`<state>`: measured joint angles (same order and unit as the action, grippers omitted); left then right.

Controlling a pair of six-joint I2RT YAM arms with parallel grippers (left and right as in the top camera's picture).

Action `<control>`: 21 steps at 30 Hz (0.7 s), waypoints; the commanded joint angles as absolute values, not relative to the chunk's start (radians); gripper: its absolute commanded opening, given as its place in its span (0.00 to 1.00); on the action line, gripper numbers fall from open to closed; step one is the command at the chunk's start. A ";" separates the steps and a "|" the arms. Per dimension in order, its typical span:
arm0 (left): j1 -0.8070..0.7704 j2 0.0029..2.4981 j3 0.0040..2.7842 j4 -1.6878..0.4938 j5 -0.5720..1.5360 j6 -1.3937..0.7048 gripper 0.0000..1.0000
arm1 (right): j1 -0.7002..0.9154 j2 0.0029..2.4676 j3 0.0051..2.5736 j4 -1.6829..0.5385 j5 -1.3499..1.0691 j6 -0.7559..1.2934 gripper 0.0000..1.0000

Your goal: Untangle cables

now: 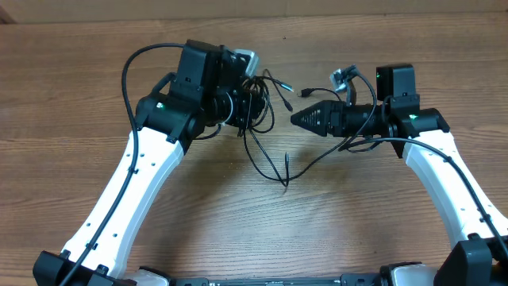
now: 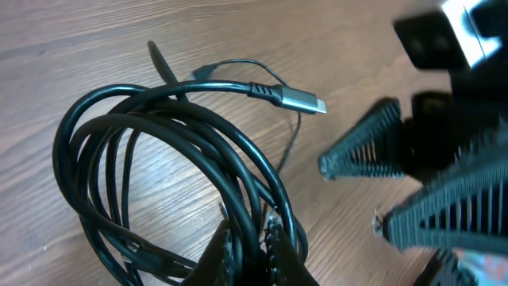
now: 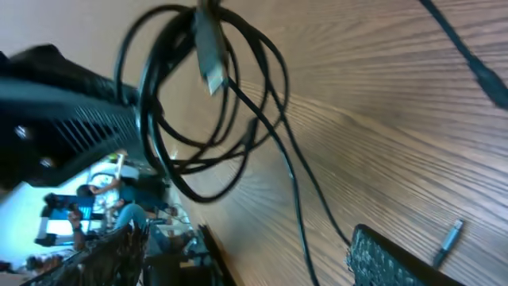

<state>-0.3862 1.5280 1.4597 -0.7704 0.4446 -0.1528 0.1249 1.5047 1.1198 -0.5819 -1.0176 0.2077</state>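
The left gripper (image 2: 252, 258) pinches the cables (image 2: 238, 163), a light, floppy, smooth coil bunched at its fingers. Just beside it, the right gripper (image 1: 298, 119) is spread. A stiff plug (image 2: 302, 101) poking beyond the coil looks the surest hold.

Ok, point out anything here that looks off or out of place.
Only the cables themselves: a looped bundle pinched in the left gripper, plugs poking out and loose strands straggling across the table. The right gripper is open beside them. No damage or spill shows.
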 commanded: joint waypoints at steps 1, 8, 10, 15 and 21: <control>-0.388 1.509 1.476 -0.767 0.501 -0.047 0.05 | 0.123 1.499 1.118 -0.551 -1.052 0.294 0.79; -0.387 1.514 1.476 -0.767 0.678 0.035 0.04 | 0.123 1.499 1.118 -0.487 -0.952 0.378 0.75; -0.387 1.515 1.476 -0.771 0.710 0.046 0.04 | 0.123 1.499 1.118 -0.487 -0.914 0.378 0.75; -0.387 1.517 1.475 -0.788 0.624 0.057 0.05 | 0.123 1.499 1.118 -0.500 -0.910 0.414 0.75; -0.386 1.517 1.475 -0.771 0.343 -0.473 0.04 | 0.124 1.499 1.118 -0.592 -0.900 0.422 0.75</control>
